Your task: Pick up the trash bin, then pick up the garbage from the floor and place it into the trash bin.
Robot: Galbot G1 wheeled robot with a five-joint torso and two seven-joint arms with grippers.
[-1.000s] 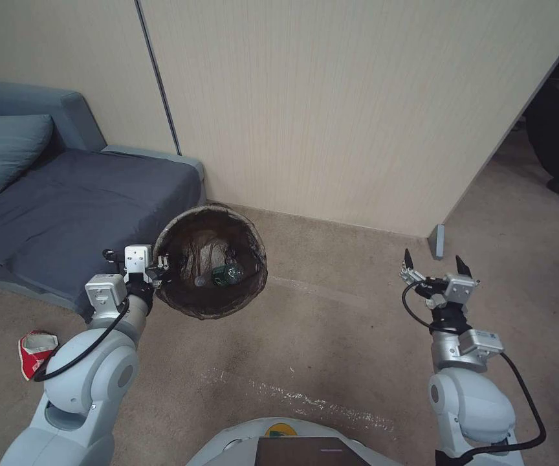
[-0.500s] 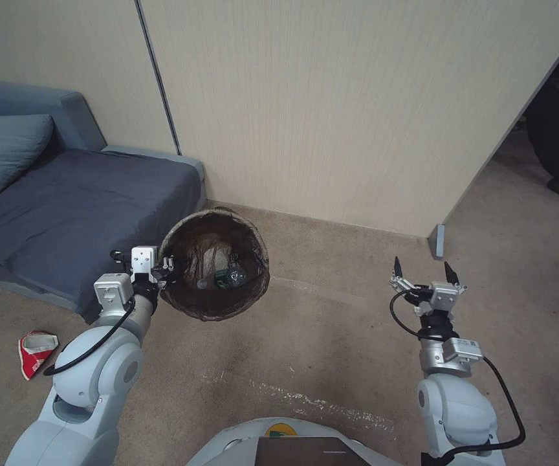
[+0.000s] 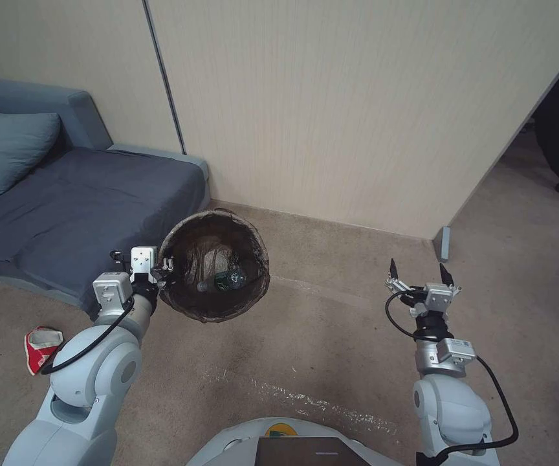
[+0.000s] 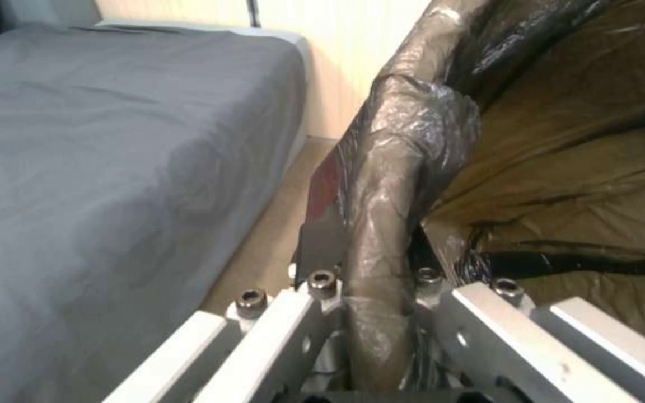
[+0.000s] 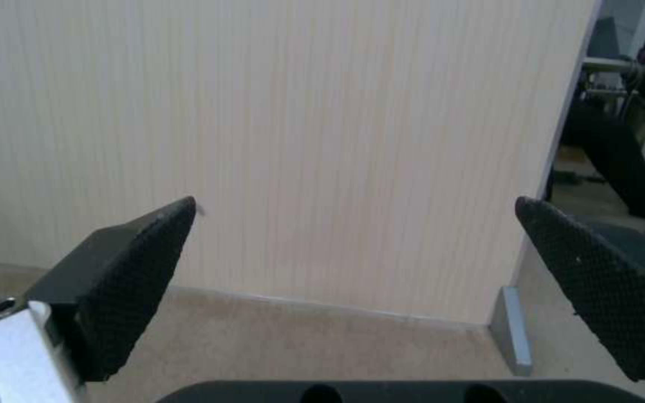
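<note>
**Quick count**

You've got one bin [image 3: 215,309], with one bottle [image 3: 222,280] inside. There's one red wrapper [image 3: 41,342] on the carpet, one sofa [image 3: 85,213] with one pillow [image 3: 8,152], and two grippers: left [image 3: 163,266], right [image 3: 418,275].

Open carpet [image 3: 331,336]: we see bare floor between our two arms, free to pass.
Wall panel [image 3: 357,116]: it closes off the way ahead.
Sofa [image 3: 66,207]: it blocks our left side, just beside the trash bin [image 3: 192,310].
Red wrapper [image 3: 41,343]: it lies on carpet beside our left arm, near the sofa edge.
</note>
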